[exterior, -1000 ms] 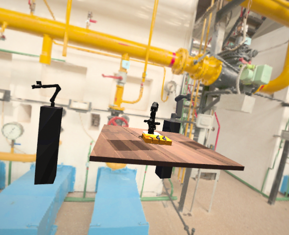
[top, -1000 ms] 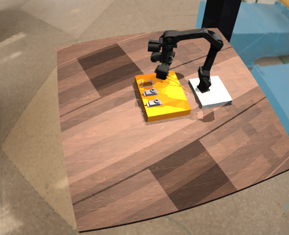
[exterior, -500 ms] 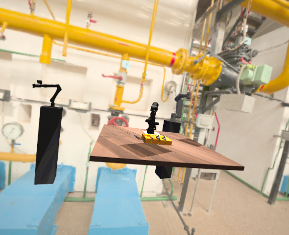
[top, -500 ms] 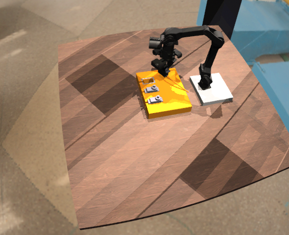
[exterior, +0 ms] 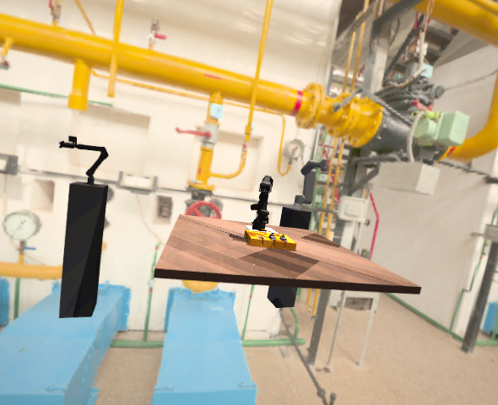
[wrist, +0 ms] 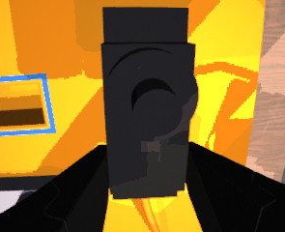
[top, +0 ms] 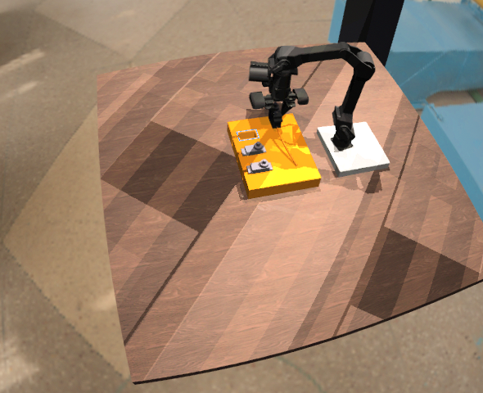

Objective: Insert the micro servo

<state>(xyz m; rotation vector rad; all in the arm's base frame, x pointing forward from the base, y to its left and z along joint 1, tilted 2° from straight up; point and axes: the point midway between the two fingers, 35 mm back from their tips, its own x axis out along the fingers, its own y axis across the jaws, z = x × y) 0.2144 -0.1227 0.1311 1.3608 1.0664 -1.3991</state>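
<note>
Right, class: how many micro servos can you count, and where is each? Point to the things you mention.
3: two seated side by side in the orange deck (top: 275, 175) (exterior: 257, 241) (wrist: 229, 43), one gripped above it (wrist: 144, 116). The arm could hide others.

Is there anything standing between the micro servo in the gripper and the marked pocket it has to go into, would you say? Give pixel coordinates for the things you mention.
Nothing visible stands in the way: between the black micro servo (wrist: 147, 116), held in the gripper (top: 277, 123) (wrist: 145, 154), and the blue-outlined pocket (top: 247, 135) (wrist: 18, 110) lies only bare orange deck (top: 282, 175) (exterior: 257, 240) (wrist: 79, 101).
</note>
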